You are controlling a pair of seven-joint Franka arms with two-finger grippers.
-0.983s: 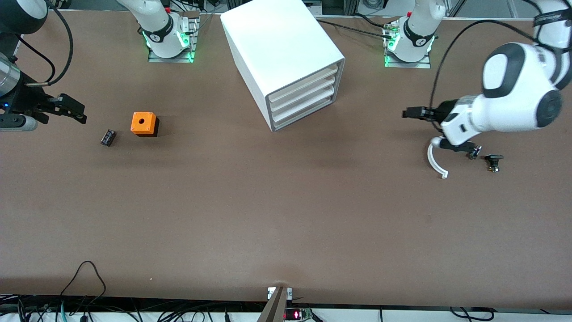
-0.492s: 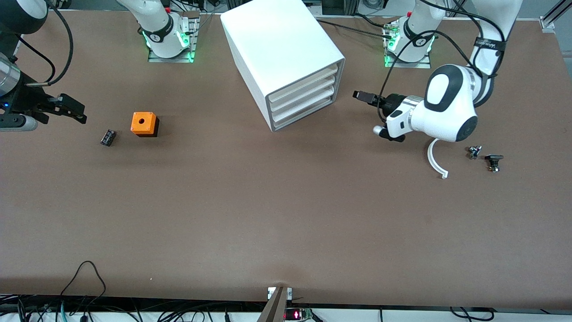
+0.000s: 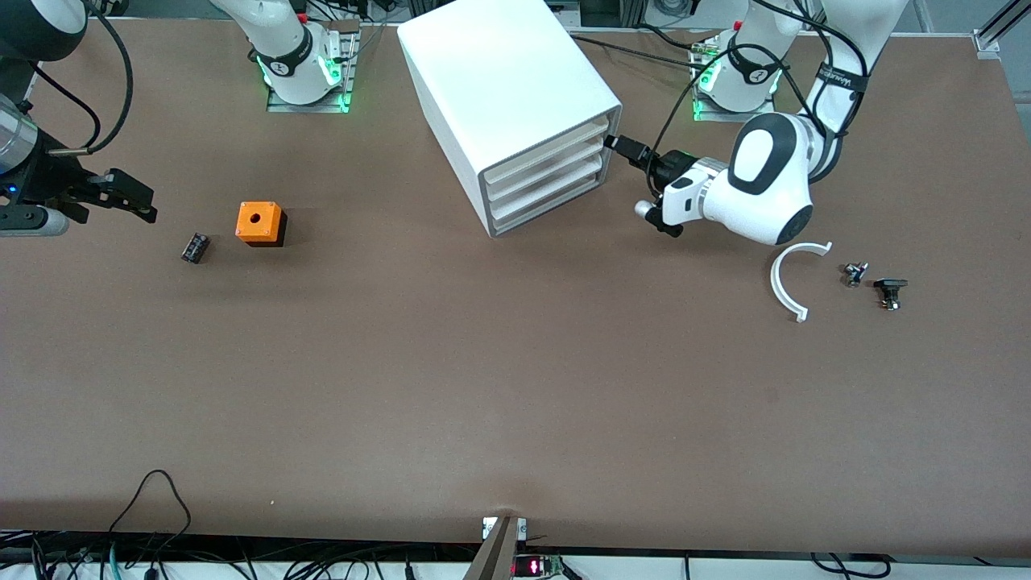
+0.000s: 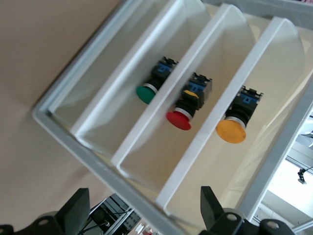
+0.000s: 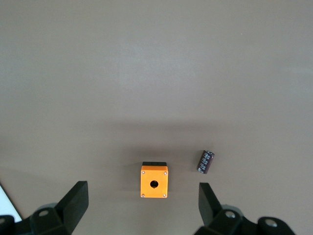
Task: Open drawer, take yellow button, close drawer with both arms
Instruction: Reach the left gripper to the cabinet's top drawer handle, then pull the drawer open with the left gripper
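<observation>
The white grey-rimmed cabinet (image 3: 499,72) stands at the middle of the table's robot side. Its front has open compartments, and the drawer (image 3: 548,138) is the uppermost one. In the left wrist view the orange-capped button (image 4: 231,131) shows in the drawer. My left gripper (image 3: 610,142) is open and empty, close in front of the compartments, with the cabinet's rim showing between its fingers (image 4: 144,215). My right gripper (image 3: 145,205) is open and empty (image 5: 143,205) and waits above the table at the right arm's end.
An orange cube with a hole (image 3: 258,222) and a small black ribbed block (image 3: 195,247) lie near my right gripper. A white curved piece (image 3: 785,282) and two small dark parts (image 3: 855,274) lie at the left arm's end. Green (image 4: 145,94) and red (image 4: 179,120) buttons sit in lower drawers.
My left arm has swung from the left arm's end of the table over to the cabinet's compartments. The right arm has not moved.
</observation>
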